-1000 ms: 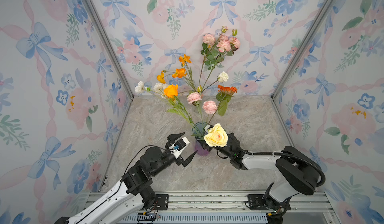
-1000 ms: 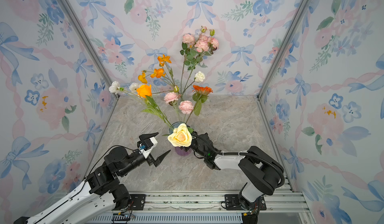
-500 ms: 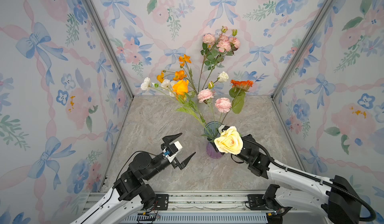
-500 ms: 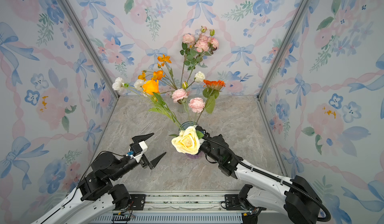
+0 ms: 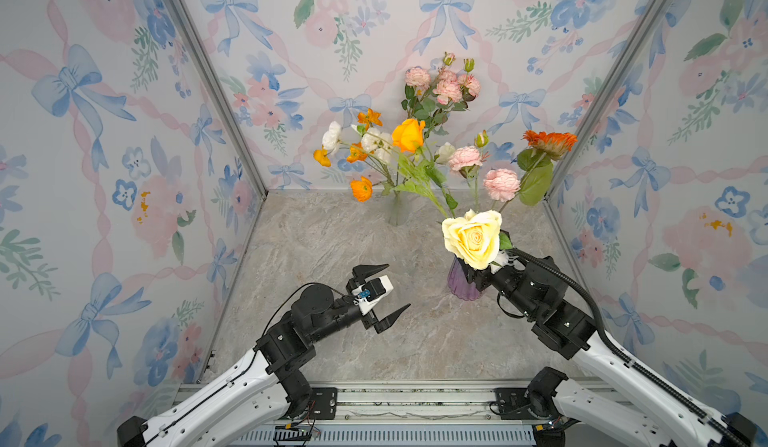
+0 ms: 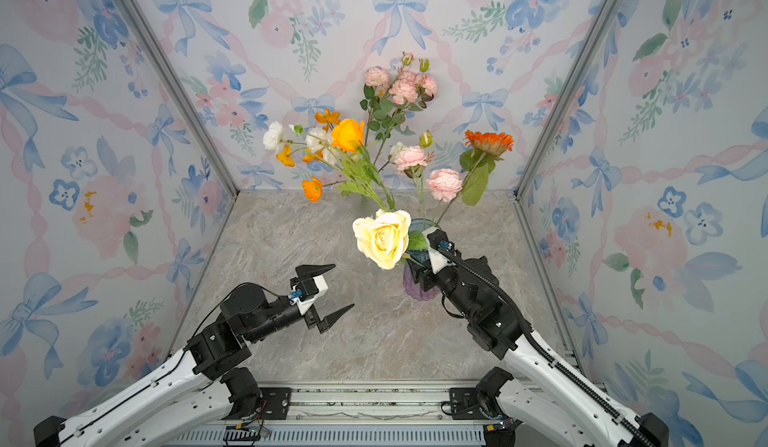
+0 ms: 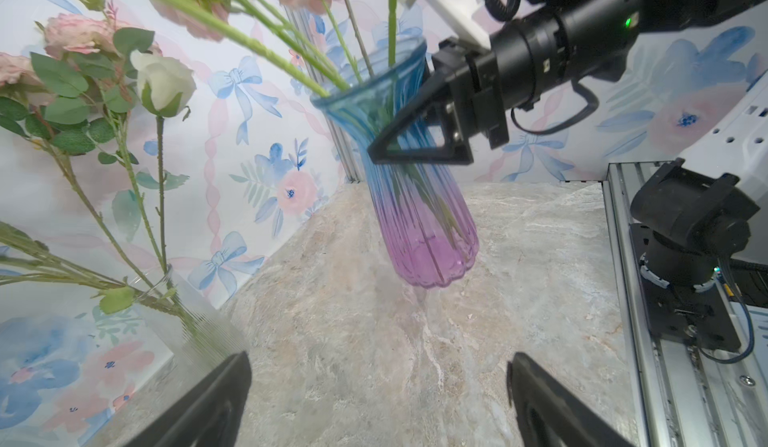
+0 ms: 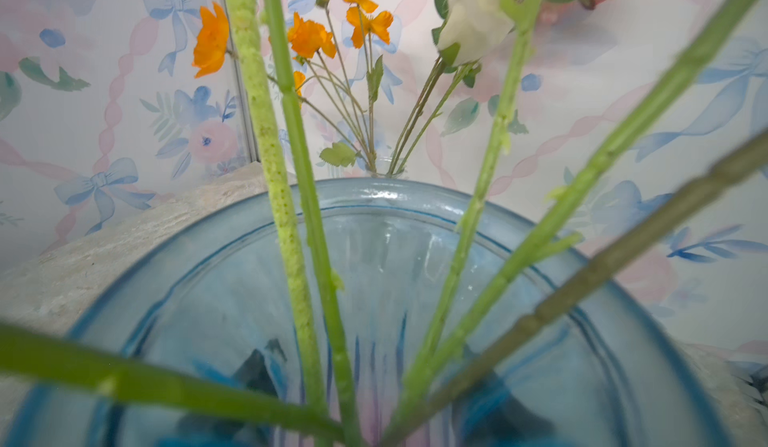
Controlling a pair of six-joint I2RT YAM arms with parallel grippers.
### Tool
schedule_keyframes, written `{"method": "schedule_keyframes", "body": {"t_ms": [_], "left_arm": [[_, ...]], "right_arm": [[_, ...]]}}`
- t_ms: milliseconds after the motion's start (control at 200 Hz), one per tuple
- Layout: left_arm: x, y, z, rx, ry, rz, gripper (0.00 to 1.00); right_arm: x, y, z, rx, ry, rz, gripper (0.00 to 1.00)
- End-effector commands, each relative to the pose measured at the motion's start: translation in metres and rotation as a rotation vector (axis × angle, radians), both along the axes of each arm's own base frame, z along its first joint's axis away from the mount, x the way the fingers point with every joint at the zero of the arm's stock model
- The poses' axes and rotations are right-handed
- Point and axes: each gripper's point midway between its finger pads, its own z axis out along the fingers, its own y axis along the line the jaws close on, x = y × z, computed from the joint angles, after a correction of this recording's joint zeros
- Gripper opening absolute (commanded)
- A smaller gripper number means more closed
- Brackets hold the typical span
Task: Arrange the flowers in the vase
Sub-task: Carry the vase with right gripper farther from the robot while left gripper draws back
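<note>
We judge roughly halfway: blue-purple vase [image 5: 461, 287] holds several flowers [image 5: 472, 237]; right pincer [image 7: 388, 139] pinching its neck. Left pincer [image 5: 397, 286] spread, empty. Others sit in clear vase [image 5: 397, 212].

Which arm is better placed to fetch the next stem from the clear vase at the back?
Left: the left gripper is open and empty, while the right gripper holds the blue vase by its neck.
</note>
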Motion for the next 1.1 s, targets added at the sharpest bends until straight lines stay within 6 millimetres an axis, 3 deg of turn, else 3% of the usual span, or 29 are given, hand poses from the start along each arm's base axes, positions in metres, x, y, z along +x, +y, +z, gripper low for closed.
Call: {"method": "schedule_keyframes", "body": {"t_ms": [0, 90, 120, 360, 480, 745, 940, 1095], "left_arm": [[0.002, -0.013, 0.026, -0.026, -0.079, -0.053, 0.98], [0.009, -0.023, 0.014, 0.013, -0.060, -0.070, 0.98], [0.010, -0.025, 0.029, -0.007, -0.082, -0.077, 0.98], [0.011, -0.050, 0.054, -0.028, -0.119, -0.174, 0.98], [0.016, -0.062, 0.056, -0.011, -0.139, -0.206, 0.98], [0.037, -0.069, 0.030, 0.016, -0.116, -0.177, 0.98], [0.045, -0.066, 0.019, 0.029, -0.086, -0.132, 0.98], [0.051, -0.067, 0.014, 0.039, -0.072, -0.121, 0.98]], "right_arm": [[-0.020, -0.038, 0.109, 0.213, -0.256, -0.080, 0.37], [-0.020, -0.053, 0.120, 0.210, -0.278, -0.143, 0.37], [-0.018, -0.058, 0.120, 0.199, -0.281, -0.172, 0.37], [0.012, -0.092, 0.123, 0.165, -0.345, -0.383, 0.37], [0.036, -0.106, 0.116, 0.146, -0.365, -0.459, 0.37], [0.089, -0.149, 0.095, 0.239, -0.352, -0.559, 0.37], [0.111, -0.180, 0.074, 0.274, -0.364, -0.606, 0.37], [0.127, -0.189, 0.058, 0.270, -0.398, -0.609, 0.37]]}}
